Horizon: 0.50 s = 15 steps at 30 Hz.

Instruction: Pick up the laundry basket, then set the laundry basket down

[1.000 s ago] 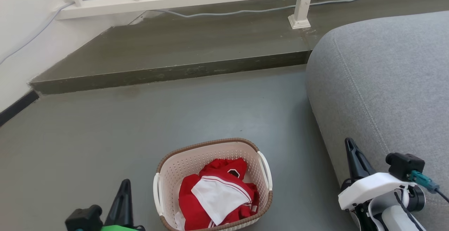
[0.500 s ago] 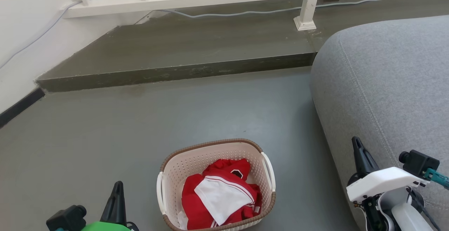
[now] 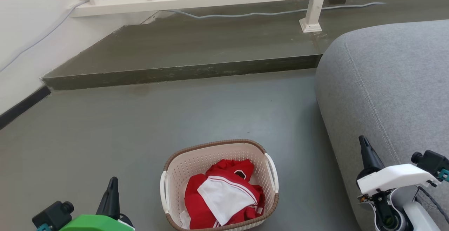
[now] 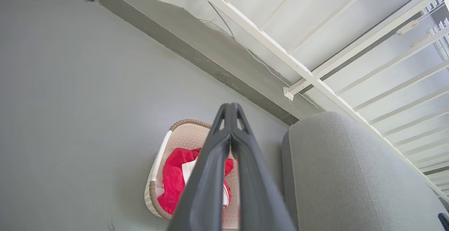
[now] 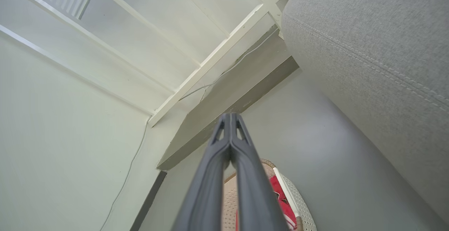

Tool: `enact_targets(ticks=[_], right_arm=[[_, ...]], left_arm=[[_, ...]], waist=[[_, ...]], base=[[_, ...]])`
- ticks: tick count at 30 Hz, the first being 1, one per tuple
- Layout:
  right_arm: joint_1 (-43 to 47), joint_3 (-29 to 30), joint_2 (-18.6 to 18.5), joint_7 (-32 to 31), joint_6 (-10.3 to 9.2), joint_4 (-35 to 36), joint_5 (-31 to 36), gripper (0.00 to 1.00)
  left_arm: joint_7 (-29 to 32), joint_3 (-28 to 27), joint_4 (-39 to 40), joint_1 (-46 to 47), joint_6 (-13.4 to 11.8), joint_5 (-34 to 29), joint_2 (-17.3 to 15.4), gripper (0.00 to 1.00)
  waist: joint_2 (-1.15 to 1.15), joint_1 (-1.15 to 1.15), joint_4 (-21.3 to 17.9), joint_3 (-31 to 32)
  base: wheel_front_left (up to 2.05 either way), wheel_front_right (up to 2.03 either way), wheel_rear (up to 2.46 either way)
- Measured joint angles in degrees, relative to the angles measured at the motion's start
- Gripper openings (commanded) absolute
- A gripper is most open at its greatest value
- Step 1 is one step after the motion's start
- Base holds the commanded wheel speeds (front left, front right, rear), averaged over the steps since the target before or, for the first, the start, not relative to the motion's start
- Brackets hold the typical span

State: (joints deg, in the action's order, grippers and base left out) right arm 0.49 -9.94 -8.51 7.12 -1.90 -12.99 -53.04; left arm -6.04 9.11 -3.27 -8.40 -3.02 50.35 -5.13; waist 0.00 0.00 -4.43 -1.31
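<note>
Left end effector (image 3: 112,188): two long dark fingers pressed together to the tips, nothing between them. It hangs low, left of the basket and apart from it.

Right end effector (image 3: 364,149): also closed and empty, held up just beside the grey sofa (image 3: 386,83), clear of the basket's right side.

Laundry basket (image 3: 196,161): cream perforated plastic with a brown woven-look rim. It stands upright on the grey floor (image 3: 158,126), between the two end effectors and near the sofa. Inside is a red and white garment (image 3: 224,197), loosely heaped below the rim.

Handling, as judged: a stiff shell, probably light with so little in it. The smooth plastic may slip, and the thin walls may flex if squeezed.

Hold points: white left handle (image 3: 163,192) and white right handle (image 3: 273,173), one per end effector. The fingers must open first, and the lift should be level so the basket does not tip.
</note>
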Motion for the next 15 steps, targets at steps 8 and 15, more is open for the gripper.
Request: enact_targets(ticks=[8, 15], right_arm=[[-0.06, 1.94, 0.74, -1.42, 0.99, -0.07, -5.77, 0.00], [-0.51, 3.57, 1.10, -2.76, 1.98, -0.24, -10.89, 0.00]], left_arm=[[1.04, -1.12, -1.40, 1.49, 1.07, 6.57, -0.15, 0.00], [1.98, -1.80, -2.27, 2.56, 2.15, 12.39, -0.51, 0.00]], waist=[[0.00, 0.00, 0.61, 0.14], [0.00, 0.00, 1.15, 0.28]], base=[[0.00, 0.00, 0.00], [0.00, 0.00, 0.00]])
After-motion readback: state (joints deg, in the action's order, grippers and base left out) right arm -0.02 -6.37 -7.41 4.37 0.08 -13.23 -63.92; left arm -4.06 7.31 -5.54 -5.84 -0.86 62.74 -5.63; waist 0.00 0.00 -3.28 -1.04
